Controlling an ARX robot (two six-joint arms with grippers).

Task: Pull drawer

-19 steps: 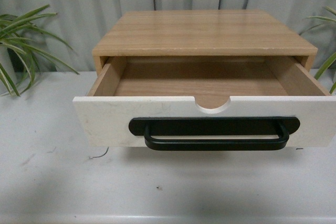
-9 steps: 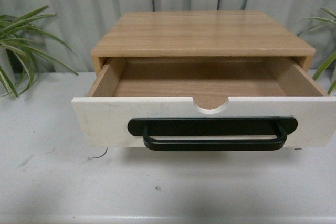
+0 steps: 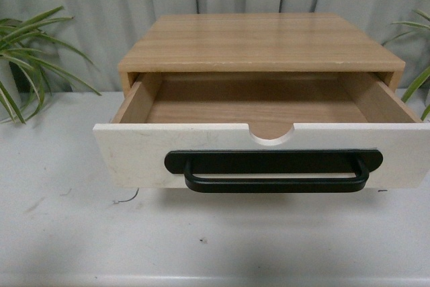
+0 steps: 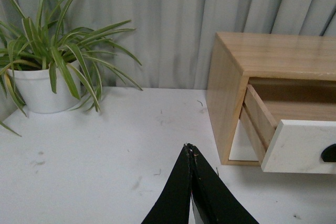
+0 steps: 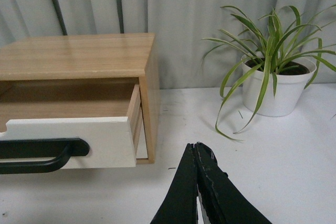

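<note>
The drawer [image 3: 262, 152] stands pulled well out of the wooden cabinet [image 3: 262, 42], which sits on the white bench [image 3: 67, 233] in front of a grey curtain [image 3: 101, 5]. Its white front faces the front camera, with a half-round notch in the top edge and a black bar handle [image 3: 274, 169] mounted across it; the light wood interior holds nothing visible. The left claw [image 4: 190, 148] has its fingers pressed together at the tips, gripping nothing, and hangs over bare bench apart from the cabinet's side. The right claw [image 5: 195, 146] is likewise closed tip to tip and empty, apart from the drawer front. A potted plant [image 4: 47, 72] stands at the left of the cabinet and another plant [image 5: 273, 72] at the right.
</note>
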